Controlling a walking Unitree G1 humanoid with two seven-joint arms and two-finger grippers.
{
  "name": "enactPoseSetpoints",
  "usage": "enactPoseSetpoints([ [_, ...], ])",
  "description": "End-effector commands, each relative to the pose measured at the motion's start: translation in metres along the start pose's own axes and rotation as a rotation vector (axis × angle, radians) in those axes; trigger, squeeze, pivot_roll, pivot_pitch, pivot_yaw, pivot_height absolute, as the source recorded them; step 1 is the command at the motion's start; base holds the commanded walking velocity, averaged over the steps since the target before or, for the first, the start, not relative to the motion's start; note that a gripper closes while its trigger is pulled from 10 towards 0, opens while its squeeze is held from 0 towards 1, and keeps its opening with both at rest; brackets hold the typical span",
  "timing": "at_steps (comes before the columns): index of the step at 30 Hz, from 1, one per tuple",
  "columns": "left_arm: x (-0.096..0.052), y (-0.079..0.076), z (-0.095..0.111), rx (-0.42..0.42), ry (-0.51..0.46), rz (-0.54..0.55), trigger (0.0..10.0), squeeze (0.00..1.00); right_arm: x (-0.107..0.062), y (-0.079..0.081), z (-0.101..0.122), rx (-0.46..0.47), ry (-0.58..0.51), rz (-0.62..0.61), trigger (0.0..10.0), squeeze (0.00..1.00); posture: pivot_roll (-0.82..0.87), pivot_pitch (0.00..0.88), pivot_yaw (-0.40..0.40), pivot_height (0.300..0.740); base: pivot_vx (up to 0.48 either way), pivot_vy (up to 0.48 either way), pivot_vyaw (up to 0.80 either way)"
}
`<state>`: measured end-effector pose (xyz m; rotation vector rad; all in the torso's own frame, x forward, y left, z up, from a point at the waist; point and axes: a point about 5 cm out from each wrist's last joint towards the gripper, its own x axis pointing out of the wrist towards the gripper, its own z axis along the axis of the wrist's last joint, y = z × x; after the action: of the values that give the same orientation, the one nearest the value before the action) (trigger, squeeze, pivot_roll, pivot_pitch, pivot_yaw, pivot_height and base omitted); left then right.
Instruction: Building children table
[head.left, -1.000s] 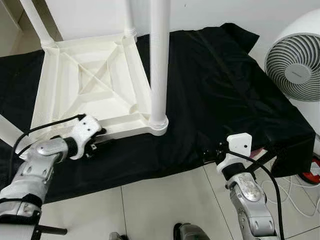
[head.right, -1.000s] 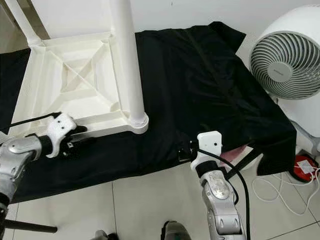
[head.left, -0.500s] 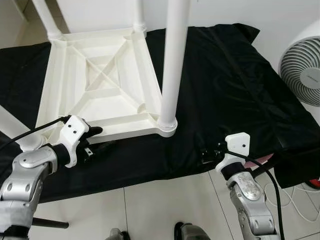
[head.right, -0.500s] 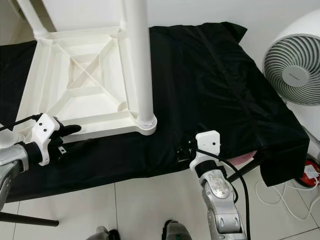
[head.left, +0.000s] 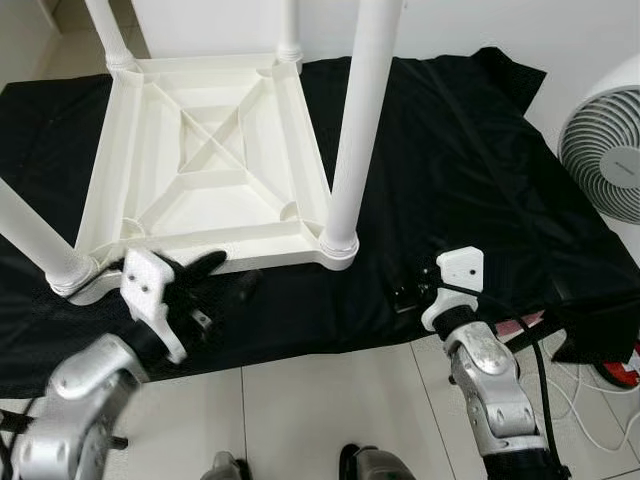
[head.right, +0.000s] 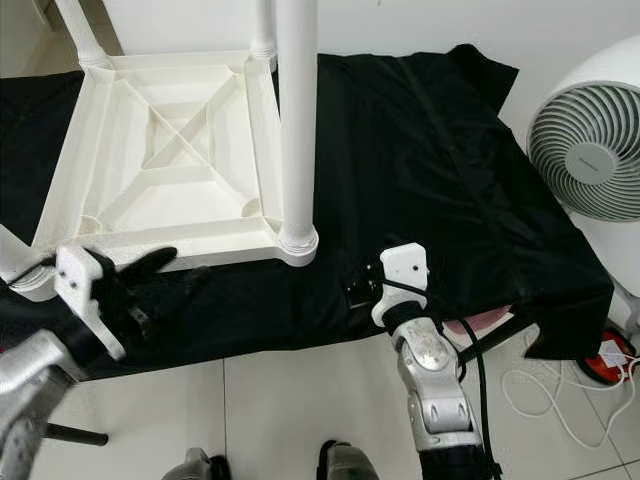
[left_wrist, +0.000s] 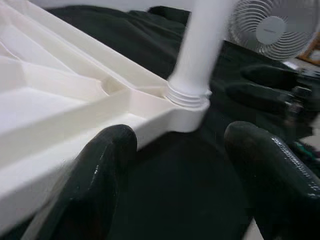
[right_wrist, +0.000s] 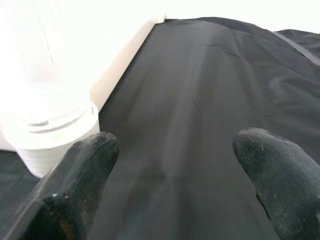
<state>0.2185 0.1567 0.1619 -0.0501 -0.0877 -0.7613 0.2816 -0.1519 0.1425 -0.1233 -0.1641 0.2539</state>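
Note:
A white plastic children's table (head.left: 255, 243) lies upside down on a black cloth (head.left: 470, 170), with its legs pointing up. One leg (head.left: 357, 120) stands at the near right corner and another (head.left: 35, 235) at the near left. My left gripper (head.left: 226, 277) is open just in front of the table's near rim, its fingers (left_wrist: 107, 165) over the cloth. My right gripper (head.right: 360, 287) is open and low over the cloth, just right of the near right leg's base (right_wrist: 55, 132). Neither gripper holds anything.
A white round fan (head.right: 588, 150) stands at the right of the cloth-covered platform. Cables and a red object (head.right: 606, 360) lie on the floor below it. Pale floor tiles (head.left: 330, 400) run along the platform's near edge.
The camera has shifted, so the table sits further right in the picture. My left arm has swung its elbow back toward me, with its gripper still at the near rim. The right gripper edged toward the leg.

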Motion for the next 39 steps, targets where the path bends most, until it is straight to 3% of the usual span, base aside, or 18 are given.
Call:
enactPoseSetpoints([
  [1,0.002,-0.012,-0.005,-0.002,0.027,-0.015,10.0,0.00,0.004,0.002,-0.001,0.009,-0.007,0.038,10.0,0.00,-0.04,0.119,-0.017,0.740,0.000,0.000,0.00],
  [7,0.012,-0.033,-0.014,0.033,0.035,-0.033,10.0,0.00,0.011,0.009,0.000,0.002,-0.023,0.135,10.0,0.00,-0.03,0.115,-0.019,0.740,0.000,0.000,0.00],
  [16,0.018,-0.033,-0.014,0.038,0.036,-0.040,10.0,0.00,0.010,0.023,-0.002,-0.007,-0.028,0.244,10.0,0.00,-0.03,0.102,-0.018,0.740,0.000,0.000,0.00],
  [17,0.019,-0.034,-0.014,0.034,0.034,-0.043,10.0,0.00,0.010,0.025,-0.003,0.010,-0.029,0.252,10.0,1.00,-0.03,0.102,-0.018,0.740,0.000,0.000,0.00],
  [24,0.023,-0.040,-0.015,0.036,0.026,-0.053,10.0,0.00,0.011,0.032,0.001,0.007,-0.070,0.315,10.0,1.00,-0.04,0.094,-0.018,0.740,0.000,0.000,0.00],
  [32,0.027,-0.041,-0.016,0.034,0.022,-0.066,10.0,0.00,0.020,0.038,0.007,0.012,-0.096,0.279,10.0,1.00,-0.04,0.082,-0.028,0.740,0.000,0.000,0.00],
  [33,0.029,-0.042,-0.016,0.035,0.021,-0.070,10.0,0.00,0.024,0.042,0.009,0.025,-0.105,0.267,10.0,0.00,-0.03,0.079,-0.029,0.740,0.000,0.000,0.00],
  [39,0.032,-0.043,-0.014,0.040,0.010,-0.074,10.0,0.00,0.041,0.054,0.015,0.017,-0.120,0.161,10.0,0.00,-0.03,0.072,-0.029,0.740,0.000,0.000,0.00],
])
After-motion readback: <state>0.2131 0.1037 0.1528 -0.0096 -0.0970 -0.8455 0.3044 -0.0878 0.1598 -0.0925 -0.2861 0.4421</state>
